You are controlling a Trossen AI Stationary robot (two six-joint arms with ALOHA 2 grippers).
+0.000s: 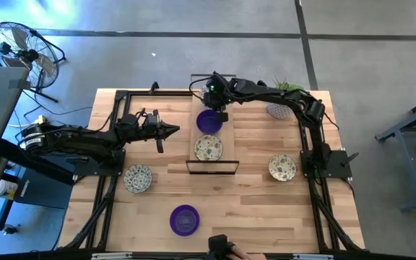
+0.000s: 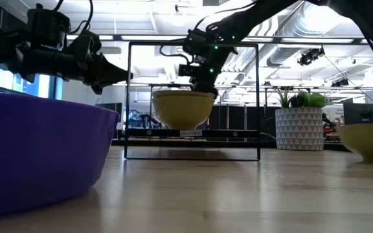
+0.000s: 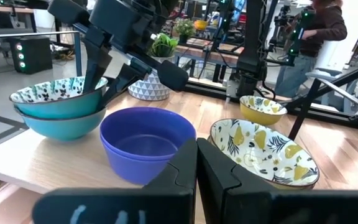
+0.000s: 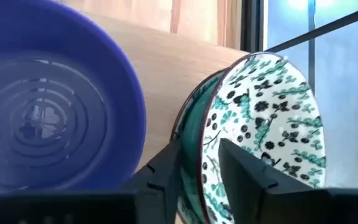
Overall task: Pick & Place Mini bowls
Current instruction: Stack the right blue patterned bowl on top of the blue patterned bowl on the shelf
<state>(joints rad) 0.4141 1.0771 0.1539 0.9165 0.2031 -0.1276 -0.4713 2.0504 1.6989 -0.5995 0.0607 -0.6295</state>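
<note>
A black wire rack (image 1: 211,167) stands mid-table. On it lie a purple mini bowl (image 1: 208,121) (image 3: 148,140) and a cream speckled mini bowl (image 1: 208,148) (image 3: 263,152). At the rack's far end, my right gripper (image 1: 214,97) (image 4: 201,165) is partly open around the rim of a speckled bowl with a teal outside (image 3: 58,93) (image 4: 260,118). A second teal bowl (image 3: 61,124) shows right under it. My left gripper (image 1: 170,130) (image 3: 196,177) is shut and hovers left of the rack, touching nothing. Loose bowls lie at the table's left (image 1: 137,178), near (image 1: 184,219) and right (image 1: 282,167). My right gripper does not grip the teal speckled bowl; its fingers stand apart at the rim (image 4: 199,155), one finger inside on the speckled face (image 4: 247,171) and one outside (image 4: 163,171). The fingers come down from above, slanting (image 3: 98,62). The bowl sits tilted on the teal bowl beneath it.
A white pot with a green plant (image 1: 280,108) (image 2: 300,126) stands at the far right, close to my right arm. The rack's upright frame (image 2: 193,45) rises around the bowls. A person (image 3: 316,31) stands beyond the table. A fan (image 1: 20,50) is on the floor.
</note>
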